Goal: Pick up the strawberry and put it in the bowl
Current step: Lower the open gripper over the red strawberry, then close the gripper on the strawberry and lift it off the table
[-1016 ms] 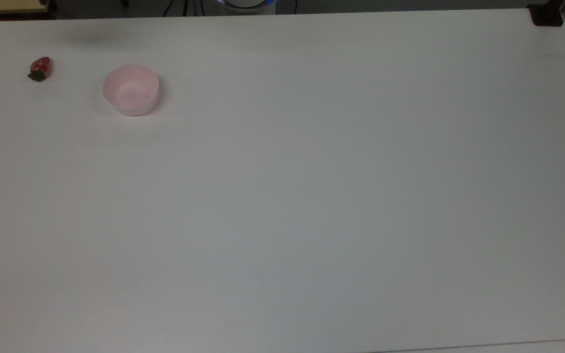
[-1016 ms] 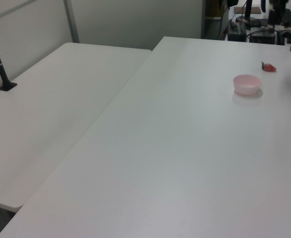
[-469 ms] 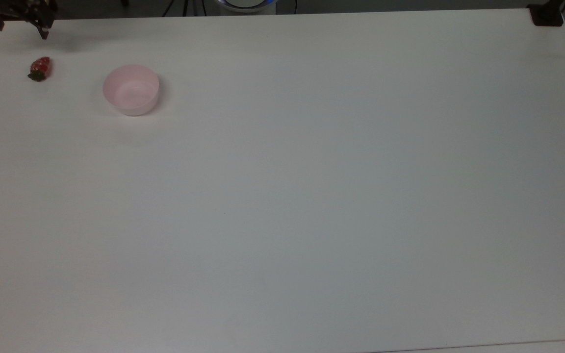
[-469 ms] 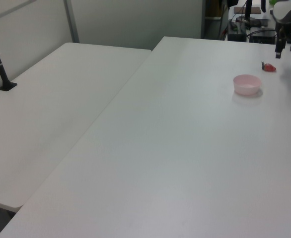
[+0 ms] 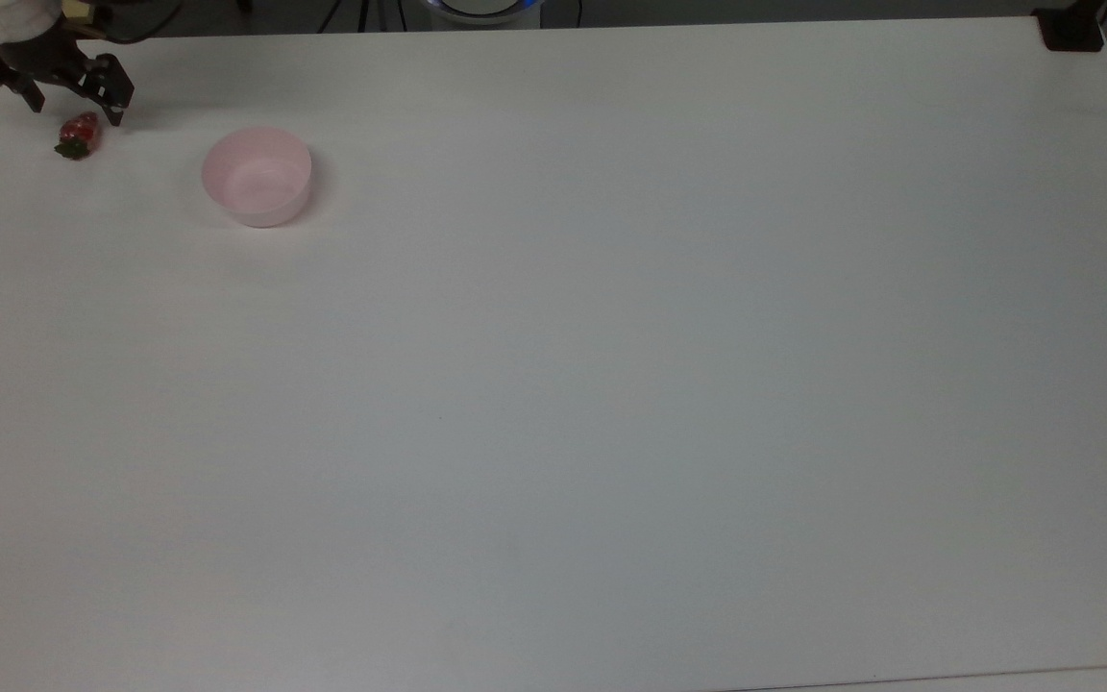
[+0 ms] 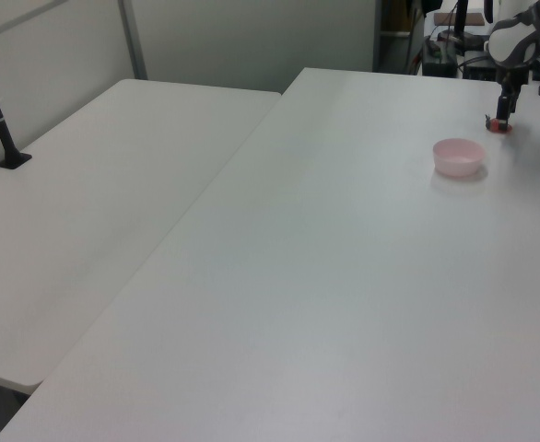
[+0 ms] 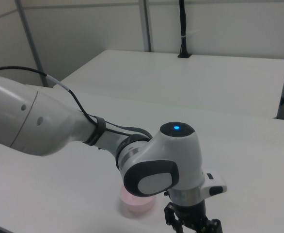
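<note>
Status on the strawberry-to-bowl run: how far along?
Done: the approach. The gripper is open, just above the strawberry in the top view. In hand: nothing; the strawberry lies on the table, ungrasped. Left: lower, close, lift, carry to the bowl on the top view's left, which has nothing in it, and release.

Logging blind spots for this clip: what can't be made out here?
- Strawberry: the left view has the gripper in front of it, so contact cannot be told.
- Gripper: the top view shows the jaws open near the berry, but not their height.
- Bowl: the right view has the arm covering the upper part of it; the frame's bottom edge crops the fingers.
</note>
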Robot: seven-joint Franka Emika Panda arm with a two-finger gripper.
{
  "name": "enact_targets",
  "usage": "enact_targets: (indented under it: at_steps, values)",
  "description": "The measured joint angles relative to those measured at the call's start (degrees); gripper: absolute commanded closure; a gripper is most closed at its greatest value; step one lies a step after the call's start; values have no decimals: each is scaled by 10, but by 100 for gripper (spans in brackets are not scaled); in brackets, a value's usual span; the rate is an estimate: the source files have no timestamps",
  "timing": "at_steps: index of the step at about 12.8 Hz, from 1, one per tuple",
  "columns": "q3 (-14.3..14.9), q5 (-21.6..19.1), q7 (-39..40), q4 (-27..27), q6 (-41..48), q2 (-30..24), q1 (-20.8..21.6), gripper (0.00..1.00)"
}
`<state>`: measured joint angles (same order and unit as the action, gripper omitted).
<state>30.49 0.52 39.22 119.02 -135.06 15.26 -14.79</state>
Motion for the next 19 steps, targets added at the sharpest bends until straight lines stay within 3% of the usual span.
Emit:
enact_targets:
  at_steps: [2, 4, 6, 11, 12, 13, 14, 15, 16, 17, 19]
  values:
    - [-13, -25, 0, -1, -15, 17, 0, 27]
    - [-24, -59, 0, -4, -27, 26, 1, 43]
    - [-24, -64, 0, -5, -28, 27, 1, 54]
    - [-33, -67, 3, -15, -4, 24, 1, 54]
    - [-34, -67, 10, -17, 5, 22, 1, 50]
    - [-35, -67, 17, -19, 10, 20, 1, 39]
    - [-35, -67, 24, -19, 11, 19, 1, 20]
    - [-35, -67, 35, -19, 12, 19, 0, 11]
    - [-35, -67, 44, -19, 13, 19, -1, 8]
    - [-34, -67, 50, -19, 15, 19, -1, 0]
    - [-32, -67, 61, -19, 16, 18, -2, 1]
